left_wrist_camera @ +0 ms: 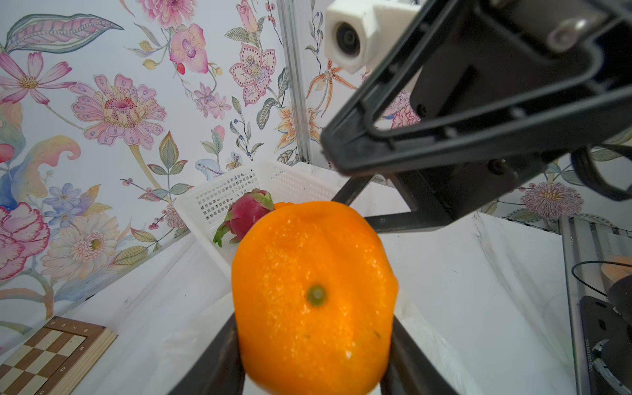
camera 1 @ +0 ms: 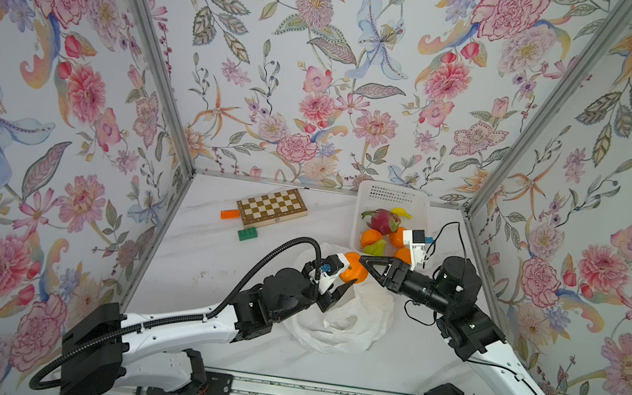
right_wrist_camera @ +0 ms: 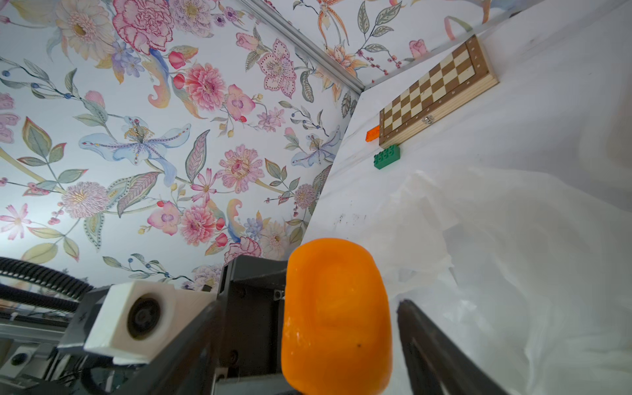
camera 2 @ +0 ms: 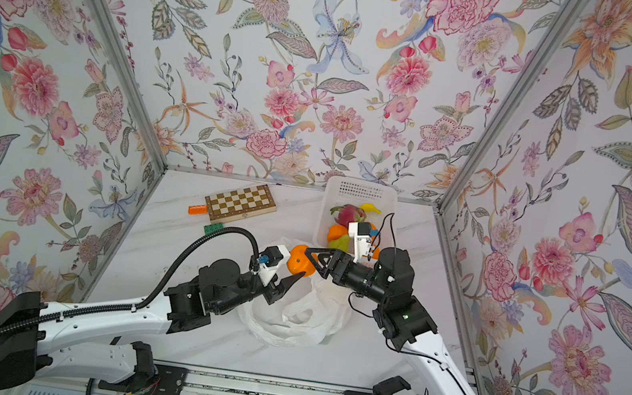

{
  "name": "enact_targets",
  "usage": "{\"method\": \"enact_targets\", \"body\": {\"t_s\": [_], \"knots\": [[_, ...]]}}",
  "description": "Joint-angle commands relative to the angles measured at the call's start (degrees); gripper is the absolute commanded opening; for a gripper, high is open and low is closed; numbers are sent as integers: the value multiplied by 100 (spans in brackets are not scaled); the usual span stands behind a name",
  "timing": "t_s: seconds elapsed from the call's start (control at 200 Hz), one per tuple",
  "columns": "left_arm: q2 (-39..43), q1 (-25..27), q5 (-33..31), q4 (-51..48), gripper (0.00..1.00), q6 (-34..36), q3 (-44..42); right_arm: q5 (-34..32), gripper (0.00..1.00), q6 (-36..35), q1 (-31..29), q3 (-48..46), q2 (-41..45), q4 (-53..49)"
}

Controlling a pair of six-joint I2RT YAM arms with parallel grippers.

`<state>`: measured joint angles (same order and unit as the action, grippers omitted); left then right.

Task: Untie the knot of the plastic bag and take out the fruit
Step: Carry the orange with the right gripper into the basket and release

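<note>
The orange (left_wrist_camera: 314,294) is gleaming glossy, its skin finely dimpled. The bag (camera 1: 346,329) is looking thin, crinkly, translucent plastic. The basket (camera 1: 390,194) is showing rigid perforated white plastic; the chessboard (camera 1: 272,207) is showing smooth wood, and the table (camera 1: 213,259) a matt marbled top.

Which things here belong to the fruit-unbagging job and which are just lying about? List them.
Job: plastic bag; orange gripped by left gripper; right gripper, open around it; white basket holding dragon fruit.
Lying about: chessboard; orange block; green block.
</note>
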<state>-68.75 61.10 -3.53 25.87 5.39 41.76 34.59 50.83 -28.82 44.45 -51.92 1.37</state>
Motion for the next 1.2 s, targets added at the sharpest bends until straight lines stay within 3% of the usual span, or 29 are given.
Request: {"method": "enact_targets", "body": {"t_s": [0.0, 0.175, 0.3, 0.6, 0.766, 0.956, 1.191], "knots": [[-52, 38, 241, 286, 44, 99, 188, 253, 73, 107, -105, -80, -158, 343], [-123, 32, 213, 234, 44, 144, 246, 285, 57, 147, -220, -98, -274, 504], [-147, 31, 177, 198, 46, 163, 269, 265, 40, 146, -199, -54, -310, 507], [121, 31, -162, -264, 82, -125, 313, -343, 35, -464, 558, 480, -511, -46], [276, 31, -240, -791, 89, -348, 366, -1014, 34, -1569, 1338, 1132, -1164, -734], [404, 43, -64, -1217, 93, -551, 425, -2638, 34, -3385, 1789, 2292, -2392, -1634], [454, 34, -153, -1790, 95, -746, 557, -3237, 33, -4398, 2103, 3488, -4067, -1806]]}}
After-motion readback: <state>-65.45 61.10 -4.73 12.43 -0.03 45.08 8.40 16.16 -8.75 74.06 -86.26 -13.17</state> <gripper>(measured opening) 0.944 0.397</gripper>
